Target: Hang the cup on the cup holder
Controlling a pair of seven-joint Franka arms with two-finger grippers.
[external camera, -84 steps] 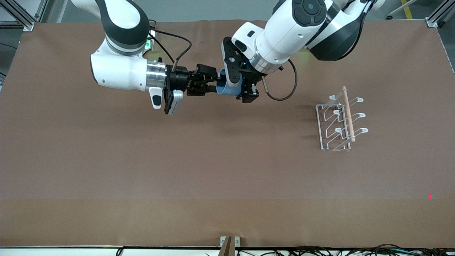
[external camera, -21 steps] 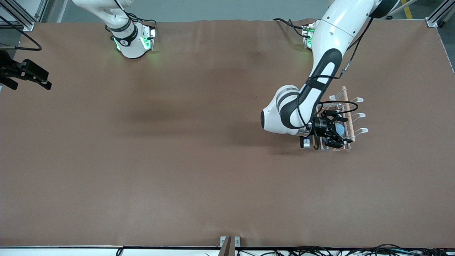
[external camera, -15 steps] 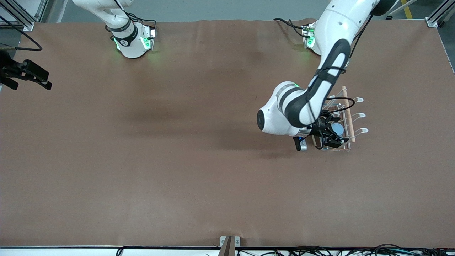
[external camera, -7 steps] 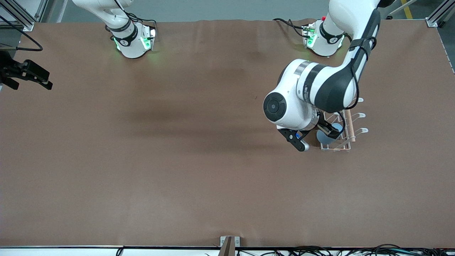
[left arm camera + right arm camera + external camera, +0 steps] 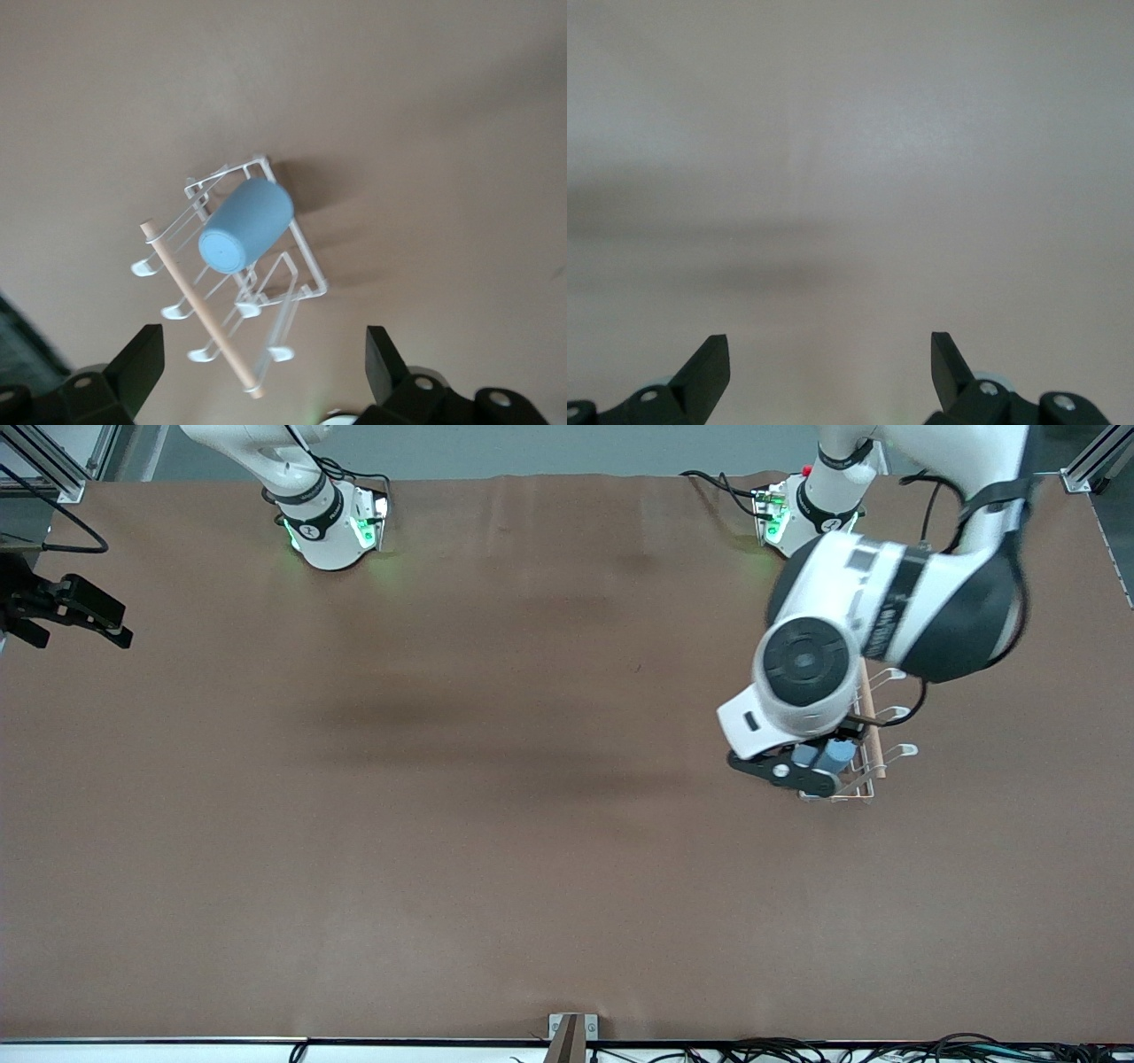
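The light-blue cup [image 5: 246, 223] hangs bottom-up on a peg of the white wire cup holder [image 5: 301, 270], beside its wooden rod [image 5: 199, 305]. My left gripper [image 5: 263, 336] is open and empty, high above the holder and apart from the cup. In the front view the left arm's hand covers much of the holder [image 5: 858, 786]; part of the cup [image 5: 824, 755] shows under it. My right gripper [image 5: 111, 624] waits at the right arm's end of the table; in the right wrist view it [image 5: 826, 341] is open and empty over a bare surface.
The brown table cover [image 5: 496, 824] spreads around the holder. The left arm's big white and black wrist [image 5: 806, 664] hangs over the holder. The arms' bases [image 5: 332, 522] stand along the table's edge farthest from the front camera.
My left gripper has let go of the cup on the holder's peg, and the arm has risen well above the holder. The right arm has not moved in the last second.
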